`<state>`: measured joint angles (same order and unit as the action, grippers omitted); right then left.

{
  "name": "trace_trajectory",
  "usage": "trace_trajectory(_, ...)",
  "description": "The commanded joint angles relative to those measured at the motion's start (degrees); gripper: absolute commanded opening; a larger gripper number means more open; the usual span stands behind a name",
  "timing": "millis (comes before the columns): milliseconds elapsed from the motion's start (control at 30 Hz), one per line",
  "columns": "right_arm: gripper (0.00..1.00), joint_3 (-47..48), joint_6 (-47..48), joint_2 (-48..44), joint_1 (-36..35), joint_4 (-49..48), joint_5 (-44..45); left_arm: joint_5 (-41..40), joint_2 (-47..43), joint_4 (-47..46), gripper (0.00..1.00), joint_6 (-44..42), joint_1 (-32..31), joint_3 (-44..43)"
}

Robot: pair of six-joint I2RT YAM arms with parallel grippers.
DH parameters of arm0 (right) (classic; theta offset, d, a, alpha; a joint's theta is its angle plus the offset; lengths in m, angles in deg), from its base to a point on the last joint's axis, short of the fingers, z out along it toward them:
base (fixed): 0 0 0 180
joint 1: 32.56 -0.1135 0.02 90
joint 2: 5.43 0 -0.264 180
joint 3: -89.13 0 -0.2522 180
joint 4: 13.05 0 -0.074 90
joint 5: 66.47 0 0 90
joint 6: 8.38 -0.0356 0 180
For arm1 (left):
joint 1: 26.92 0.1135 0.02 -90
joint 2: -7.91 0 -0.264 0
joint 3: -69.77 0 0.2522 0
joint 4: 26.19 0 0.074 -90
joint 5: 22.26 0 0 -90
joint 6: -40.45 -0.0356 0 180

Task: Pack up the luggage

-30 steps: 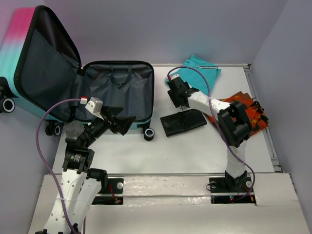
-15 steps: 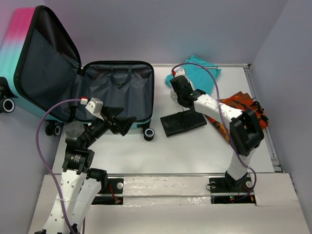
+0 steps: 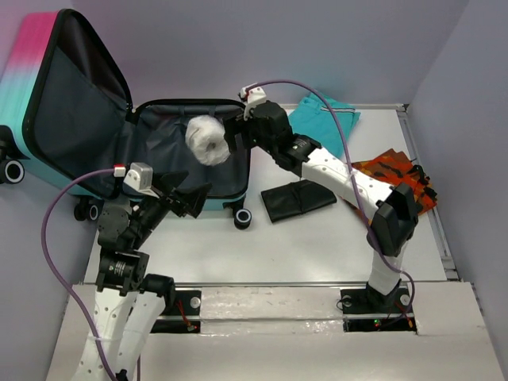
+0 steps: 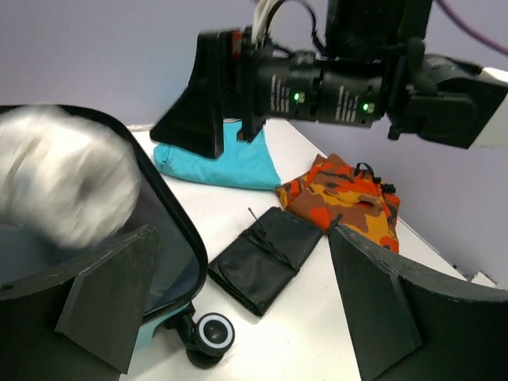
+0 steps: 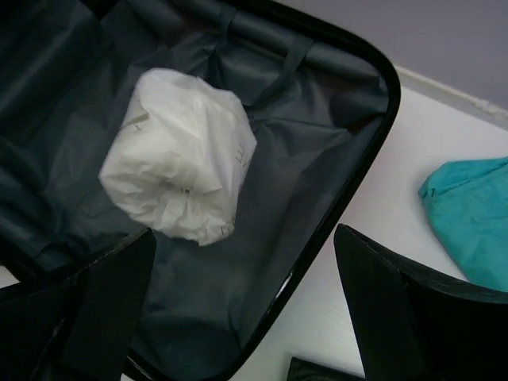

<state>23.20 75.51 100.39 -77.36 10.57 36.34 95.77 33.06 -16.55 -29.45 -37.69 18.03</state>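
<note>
The luggage (image 3: 75,119) lies open at the table's (image 3: 317,246) far left corner. Its pink-and-teal lid stands up at the left, and its grey-lined base lies flat beside it, wheels toward the arms. The left gripper (image 3: 200,201) hovers just over the base's near edge with its fingers spread wide and nothing between them. A white crumpled bundle (image 3: 207,140) sits over the base's lining, blurred in the left wrist view. Whether it touches the lining cannot be told. Just right of it, the right gripper (image 3: 232,136) hangs above the base's right rim, its fingers splayed apart and clear of the bundle. Further right on the table lies a black pouch (image 3: 298,200), with a teal cloth (image 3: 332,117) behind it and an orange camouflage cloth (image 3: 394,176) near the right edge.
</note>
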Motion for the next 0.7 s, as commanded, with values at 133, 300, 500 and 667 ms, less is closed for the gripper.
trace_trajectory(133, 0.93, -8.6, -3.3, -12.7, -0.3, -0.2, 1.7, 2.5, 1.5, -9.4, 0.99, 7.9, 0.1, 0.5)
trace_trajectory(300, 0.82, -26.6, -9.0, -28.6, 3.7, -3.9, 6.3, 5.7, 9.9, -21.1, 0.74, 14.5, -2.7, 2.6)
trace_trajectory(500, 0.80, -44.0, -14.2, -53.1, 12.3, -2.9, 9.4, -27.1, 33.9, -17.0, 0.68, 3.4, -34.8, -9.7)
trace_trajectory(667, 0.82, -46.2, -13.8, -65.4, 14.6, 1.2, 13.9, -42.6, 56.5, -10.4, 0.57, -10.0, -46.0, -21.1)
